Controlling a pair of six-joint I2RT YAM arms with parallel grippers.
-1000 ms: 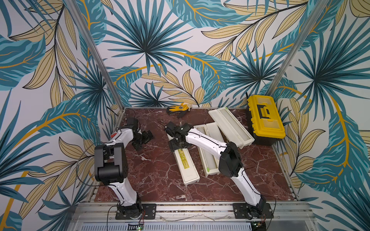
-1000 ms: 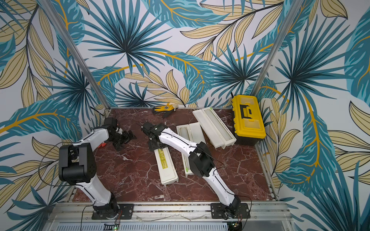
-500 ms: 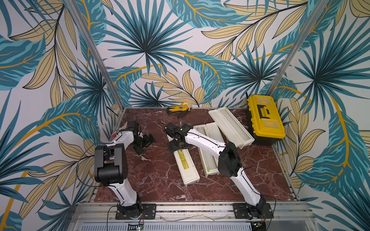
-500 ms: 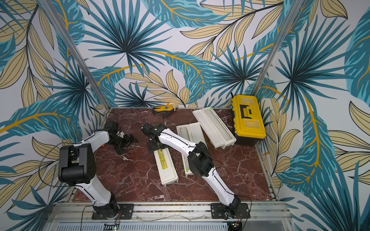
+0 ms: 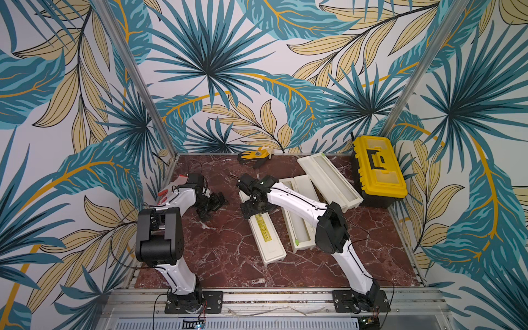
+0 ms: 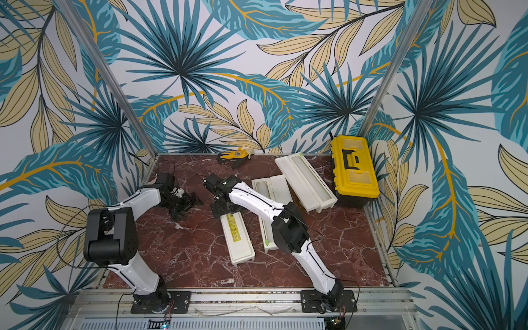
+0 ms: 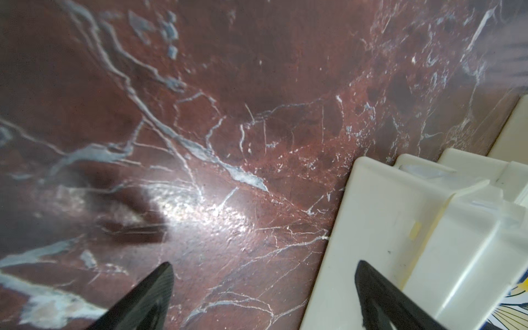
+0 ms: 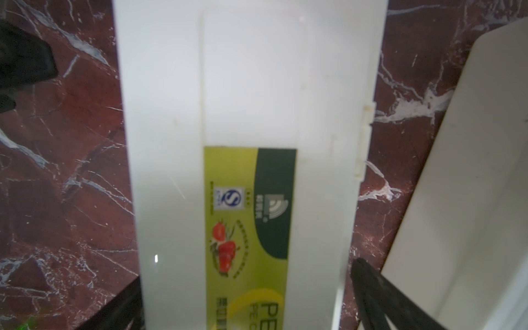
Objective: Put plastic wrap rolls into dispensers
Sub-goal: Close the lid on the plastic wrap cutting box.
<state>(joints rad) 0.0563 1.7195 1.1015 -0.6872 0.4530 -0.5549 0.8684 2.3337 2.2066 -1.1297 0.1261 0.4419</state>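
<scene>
Leaf-patterned walls (image 5: 257, 71) enclose a red marble table (image 5: 228, 257). The right arm (image 5: 297, 201) stretches across it, right jaws spread wide astride the far end of the closed dispenser (image 5: 265, 231) lying mid-table. The bent left arm (image 5: 180, 200) holds its left jaws open and empty above bare marble.

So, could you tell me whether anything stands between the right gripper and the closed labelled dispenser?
Nothing visible does: the right gripper is open directly over the closed dispenser, fingers flanking its sides.

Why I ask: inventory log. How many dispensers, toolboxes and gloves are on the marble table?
Dispensers: 3
Toolbox: 1
Glove: 1
Total: 5
</scene>
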